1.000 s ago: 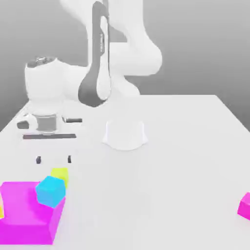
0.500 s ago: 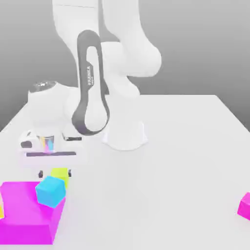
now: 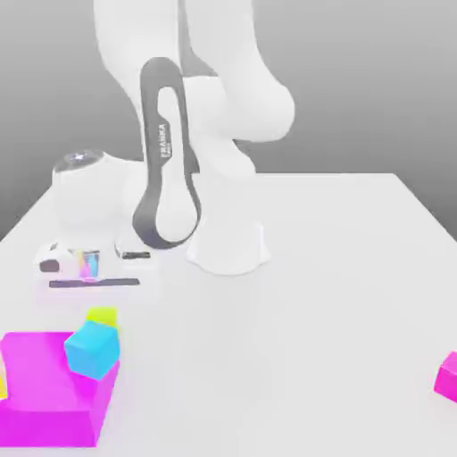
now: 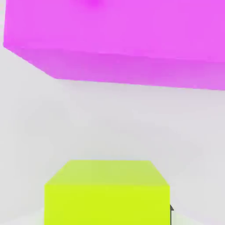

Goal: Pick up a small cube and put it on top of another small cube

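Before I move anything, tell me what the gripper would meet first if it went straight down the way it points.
The gripper already has the lime cube between its fingers; straight below, the table would likely come first, though the remaining gap is unclear.

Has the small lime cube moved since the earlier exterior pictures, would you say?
Yes, slightly: the lime cube has shifted toward the exterior view's left, judged against the cyan cube.
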Robot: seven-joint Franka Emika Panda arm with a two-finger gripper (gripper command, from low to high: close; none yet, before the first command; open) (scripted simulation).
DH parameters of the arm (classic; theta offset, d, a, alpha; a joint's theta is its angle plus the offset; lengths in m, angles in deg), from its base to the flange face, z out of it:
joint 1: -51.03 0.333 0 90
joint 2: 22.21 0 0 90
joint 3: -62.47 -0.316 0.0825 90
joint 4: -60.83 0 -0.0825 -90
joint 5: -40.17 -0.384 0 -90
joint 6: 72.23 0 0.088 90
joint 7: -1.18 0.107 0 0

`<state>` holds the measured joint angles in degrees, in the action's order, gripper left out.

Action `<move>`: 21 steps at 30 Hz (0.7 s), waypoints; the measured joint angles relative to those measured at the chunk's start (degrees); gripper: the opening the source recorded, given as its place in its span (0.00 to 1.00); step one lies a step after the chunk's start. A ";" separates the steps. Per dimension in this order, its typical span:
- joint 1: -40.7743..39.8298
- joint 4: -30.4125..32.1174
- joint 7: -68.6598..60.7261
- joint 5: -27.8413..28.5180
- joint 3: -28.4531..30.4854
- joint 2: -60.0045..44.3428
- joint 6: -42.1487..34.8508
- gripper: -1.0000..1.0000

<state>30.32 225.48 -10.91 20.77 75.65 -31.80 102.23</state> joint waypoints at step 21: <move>4.55 -11.60 17.37 14.47 5.53 7.50 -13.40 0.00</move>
<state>34.86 213.89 6.46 35.24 81.18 -24.30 88.82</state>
